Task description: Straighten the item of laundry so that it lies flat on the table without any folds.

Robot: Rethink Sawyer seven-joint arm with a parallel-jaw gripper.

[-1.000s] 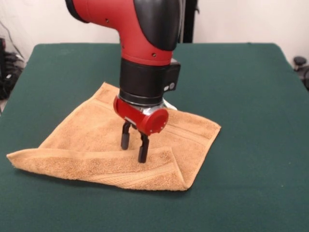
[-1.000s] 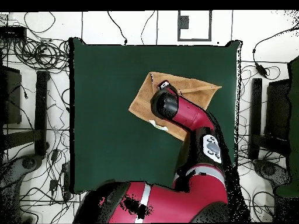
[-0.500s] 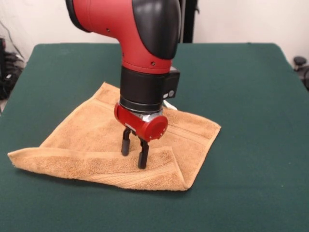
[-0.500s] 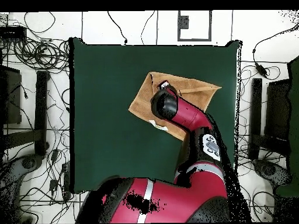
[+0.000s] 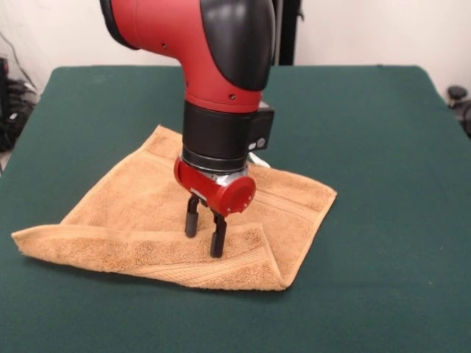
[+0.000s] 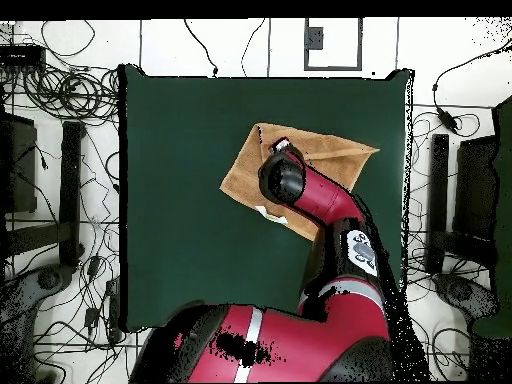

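The orange-tan towel (image 5: 147, 213) lies on the dark green table (image 5: 383, 184) with its near edge folded back over itself as a long flap (image 5: 162, 254). My gripper (image 5: 204, 239) points down at a slight tilt over the towel, open, with its two black fingertips (image 5: 216, 248) pressing into the cloth at the flap's upper edge. Nothing is held between them. A bit of white tag (image 5: 257, 160) peeks out behind my wrist. In the overhead view the towel (image 6: 335, 155) shows partly, with my arm (image 6: 300, 190) covering its middle and the gripper hidden.
Bare green table (image 6: 180, 200) surrounds the towel on all sides. Cables and equipment (image 6: 60, 200) lie on the floor beyond the table's edges.
The gripper has sunk a little, from just above the towel to its fingertips touching the cloth. The towel has not moved.
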